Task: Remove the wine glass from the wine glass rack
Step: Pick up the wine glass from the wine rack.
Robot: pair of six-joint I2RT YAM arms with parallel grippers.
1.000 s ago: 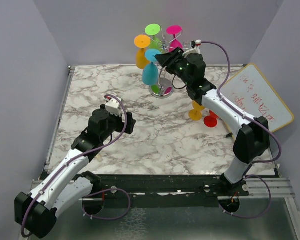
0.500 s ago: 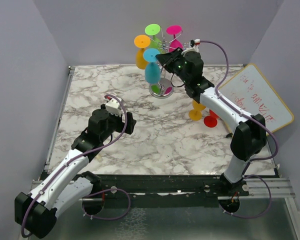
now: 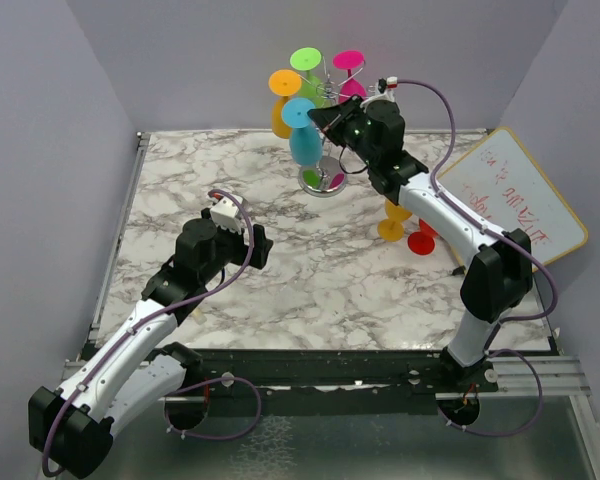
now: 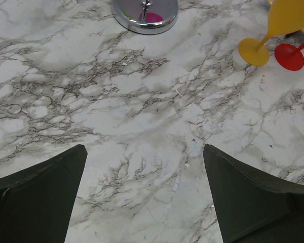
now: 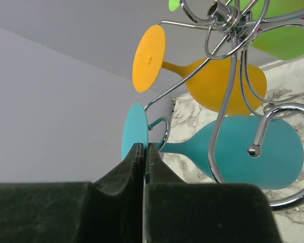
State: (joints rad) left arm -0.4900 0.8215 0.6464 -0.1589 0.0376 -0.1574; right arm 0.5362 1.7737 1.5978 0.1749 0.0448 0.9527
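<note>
A grey-veined marble table sits between lavender walls. At its far side stands the wine glass rack, where I count four glasses hanging upside down: orange, green, pink and the teal wine glass. Two more glasses, yellow and red, stand on the table.

My right gripper is pressed together, apparently pinching the teal foot's rim. The glass looks light, stiff and slick, so I would grip the foot or the stem.

My left gripper hangs spread wide over bare marble.
</note>
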